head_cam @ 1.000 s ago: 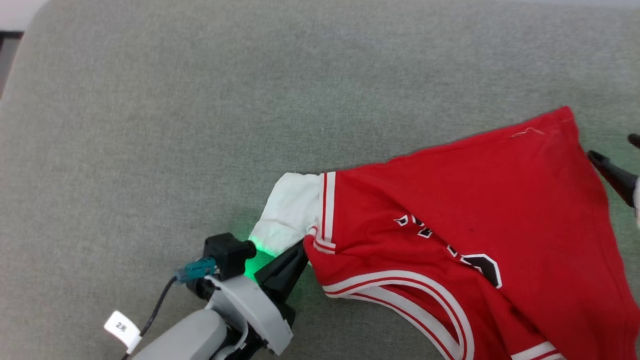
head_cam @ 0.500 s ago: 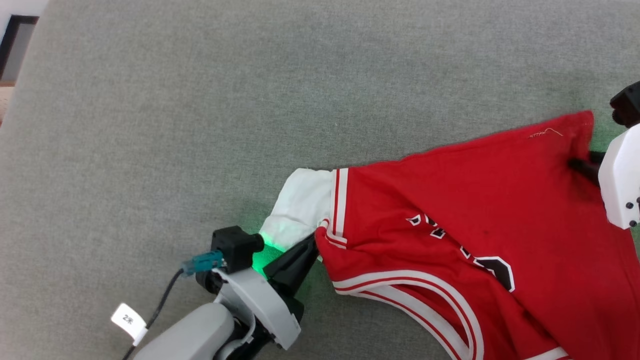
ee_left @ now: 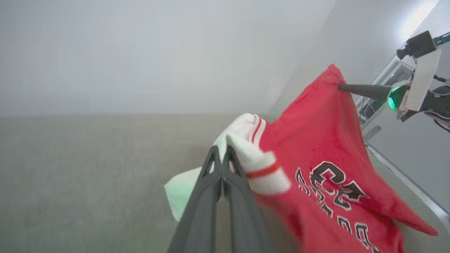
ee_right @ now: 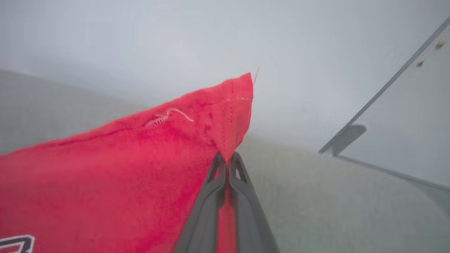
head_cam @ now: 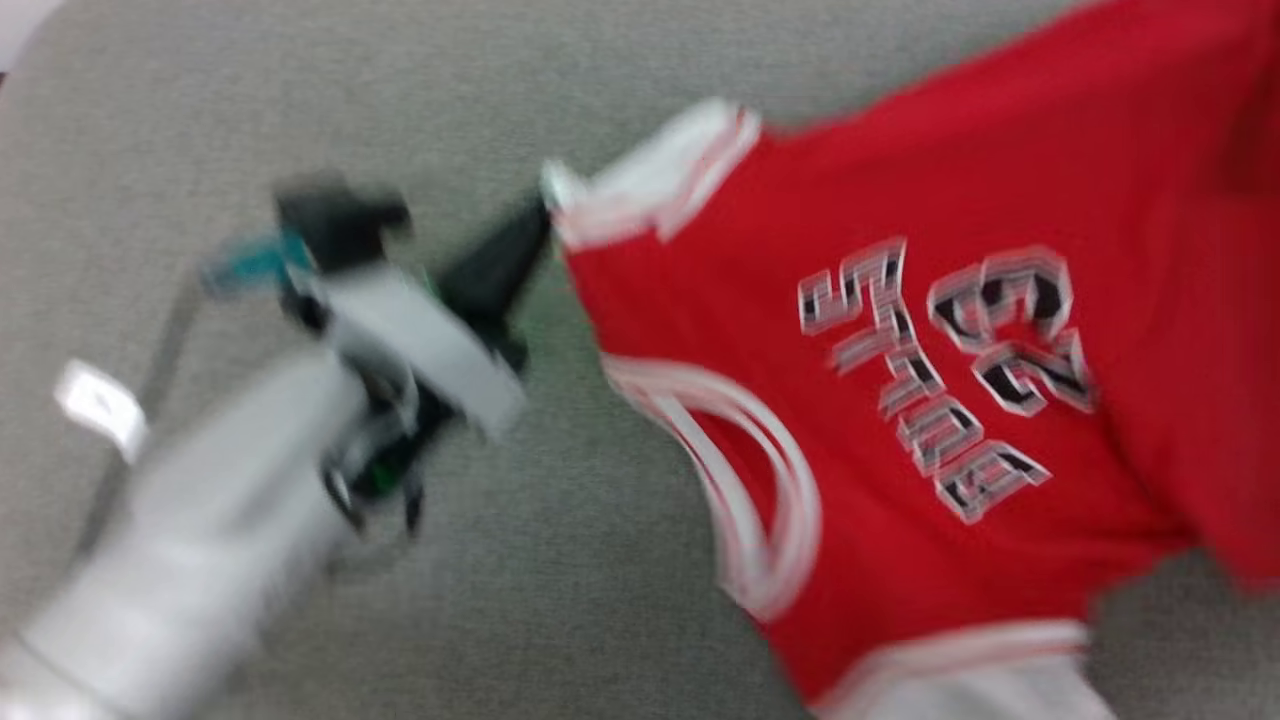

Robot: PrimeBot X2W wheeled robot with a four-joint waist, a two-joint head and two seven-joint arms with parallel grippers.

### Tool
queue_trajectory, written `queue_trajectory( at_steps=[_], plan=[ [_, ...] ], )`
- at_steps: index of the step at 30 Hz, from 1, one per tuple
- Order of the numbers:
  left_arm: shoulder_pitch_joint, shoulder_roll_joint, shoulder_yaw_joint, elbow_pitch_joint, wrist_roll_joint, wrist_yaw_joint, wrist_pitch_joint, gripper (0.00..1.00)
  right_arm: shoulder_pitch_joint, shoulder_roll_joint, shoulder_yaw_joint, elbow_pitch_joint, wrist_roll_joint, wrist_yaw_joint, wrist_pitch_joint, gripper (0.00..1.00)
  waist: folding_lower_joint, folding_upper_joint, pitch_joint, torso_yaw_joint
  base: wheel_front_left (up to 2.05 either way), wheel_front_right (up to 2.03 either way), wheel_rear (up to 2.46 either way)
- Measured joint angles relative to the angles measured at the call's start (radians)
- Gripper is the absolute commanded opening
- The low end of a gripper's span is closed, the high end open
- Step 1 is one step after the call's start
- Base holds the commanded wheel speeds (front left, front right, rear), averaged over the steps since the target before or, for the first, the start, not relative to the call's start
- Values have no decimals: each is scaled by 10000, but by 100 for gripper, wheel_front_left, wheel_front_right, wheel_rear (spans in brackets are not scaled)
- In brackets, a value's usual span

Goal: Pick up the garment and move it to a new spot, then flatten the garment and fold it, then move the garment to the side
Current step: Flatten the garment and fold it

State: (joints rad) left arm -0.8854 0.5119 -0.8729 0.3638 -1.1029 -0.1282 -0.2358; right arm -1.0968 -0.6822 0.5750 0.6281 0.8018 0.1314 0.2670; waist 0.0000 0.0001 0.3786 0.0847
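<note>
The garment (head_cam: 950,400) is a red T-shirt with white sleeves, striped trim and black-and-white lettering, blurred in the head view and lifted off the grey cushion. My left gripper (head_cam: 535,215) is shut on the garment at its white sleeve; the left wrist view shows the gripper (ee_left: 222,153) pinching the sleeve cloth (ee_left: 253,161). My right gripper (ee_right: 226,159) is shut on a red hem corner of the garment (ee_right: 225,116). The left wrist view also shows the right gripper (ee_left: 342,87) holding that far corner, with the garment (ee_left: 316,147) stretched between the two grippers.
A grey fabric surface (head_cam: 250,120) spreads below and around the garment. A pale wall (ee_left: 140,52) rises behind it. To the right a pale panel with a metal edge (ee_right: 386,88) stands near the right gripper.
The right gripper closed on the garment's hem corner. Both grippers have raised the garment off the surface and its lettering now faces the head camera, which has itself shifted and blurred.
</note>
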Motion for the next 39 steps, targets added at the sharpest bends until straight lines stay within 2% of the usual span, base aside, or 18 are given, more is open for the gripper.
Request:
queue_trajectory(
  at_steps=[7, 13, 16, 19, 24, 27, 30, 34, 39],
  plan=[
    [-3893, -311, 811, 2136, -677, -8, 230, 0, -2692, 702, -966, 1574, -1016, 2, -1918, 0, 0, 0, 472, -508, 0, 0, 0],
    [-7050, -794, 1264, 4136, -387, -25, 63, 0, -4636, 1152, -1755, 2545, -1358, 6, -3409, 0, 0, 0, 1017, -909, 0, 0, 0],
    [-8097, -1005, 1517, 4673, -355, -27, -109, 0, -5146, 1273, -1850, 2945, -1436, 12, -3831, 0, 0, 0, 1201, -1111, 0, 0, 0],
    [-8277, -1116, 1561, 4713, -518, -27, -190, 0, -5163, 1346, -1680, 3189, -1442, 10, -3998, 0, 0, 0, 1317, -1230, 0, 0, 0],
    [-7391, -1020, 1214, 4052, -915, -25, -234, 0, -4542, 1381, -1227, 3248, -1108, 4, -4040, 0, 0, 0, 1331, -1162, 0, 0, 0],
    [-5938, -842, 1012, 3162, -1592, -23, -244, 0, -3452, 1361, -746, 3007, -640, 2, -4054, 0, 0, 0, 1273, -1064, 0, 0, 0],
    [-4328, -418, 905, 2107, -2048, -23, -265, 0, -2228, 1237, -268, 2454, -96, 2, -4119, 0, -1, 0, 1187, -1031, 0, 0, 0],
    [-1926, -40, 882, 976, -2180, -23, -274, 0, -280, 623, 489, 1381, 431, 2, -4249, 0, 0, 0, 1088, -990, 0, 0, 0],
    [756, 21, 1290, -573, -2010, -23, -274, 0, 2093, -244, 807, 75, 1350, 2, -4142, 0, 0, 0, 810, -945, 0, 0, 0]
  ],
)
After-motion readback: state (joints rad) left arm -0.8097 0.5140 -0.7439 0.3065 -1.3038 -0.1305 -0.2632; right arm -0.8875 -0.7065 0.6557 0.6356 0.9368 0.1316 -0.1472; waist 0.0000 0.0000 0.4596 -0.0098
